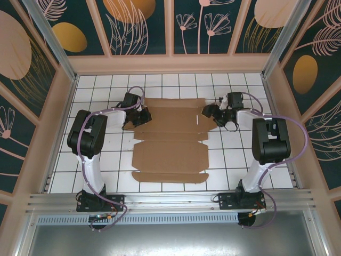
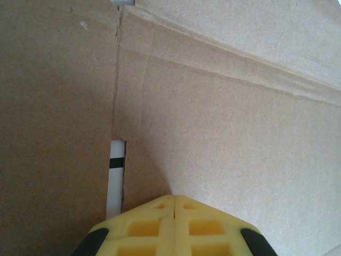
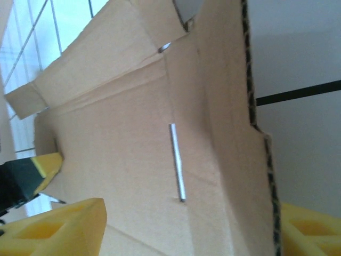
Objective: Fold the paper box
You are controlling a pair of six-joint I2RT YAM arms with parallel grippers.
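Between right gripper's (image 1: 209, 112) spread fingers (image 3: 64, 224), the paper box (image 1: 170, 149) — left gripper (image 2: 173, 205) closed, empty

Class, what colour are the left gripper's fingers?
Yellow; the fingers of the left gripper show best in left wrist view.

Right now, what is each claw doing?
Left claw: closed, nothing between its fingers.
Right claw: open, fingers either side of the flat brown cardboard sheet, not clamped.

No text, label, brand, number or sign can be read; the paper box (image 1: 169, 140) is plain, unprinted brown cardboard.
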